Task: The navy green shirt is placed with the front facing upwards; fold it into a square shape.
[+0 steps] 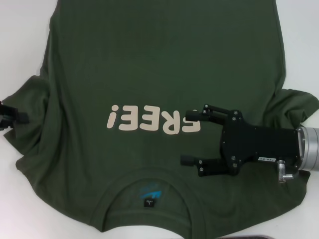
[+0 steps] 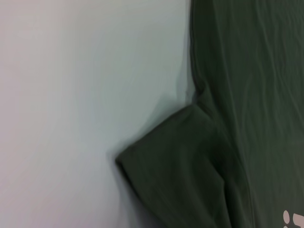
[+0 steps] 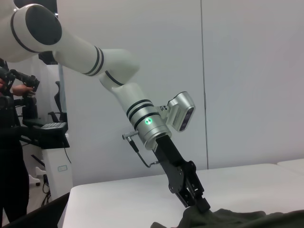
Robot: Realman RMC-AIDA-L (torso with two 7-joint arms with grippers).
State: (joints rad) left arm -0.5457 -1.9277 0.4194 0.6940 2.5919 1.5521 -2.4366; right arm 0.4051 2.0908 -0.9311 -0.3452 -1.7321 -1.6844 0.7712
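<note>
Here the navy green shirt [image 1: 159, 89] lies face up across the white table [image 1: 15, 199], collar toward the robot at six o'clock, hem out of frame at twelve, so its long axis runs six to twelve; the cream "FREE!" lettering [image 1: 152, 119] sits mid-chest. The right gripper [image 1: 188, 137] hovers over the chest at about four o'clock from the lettering, fingers spread wide and pointing toward nine, holding nothing; the right sleeve [image 1: 294, 107] lies behind its wrist toward three, so a grab there means backing outward. The left gripper [image 3: 197, 202] is down at the left sleeve [image 1: 30, 107], at nine o'clock; the right wrist view shows its tips buried in a raised bunch of cloth, still closing on it, though the tips themselves are hidden. Judging by reach, the left arm is nearer its sleeve; bare table lies beyond both side edges, leaving room to swing each sleeve inward.
</note>
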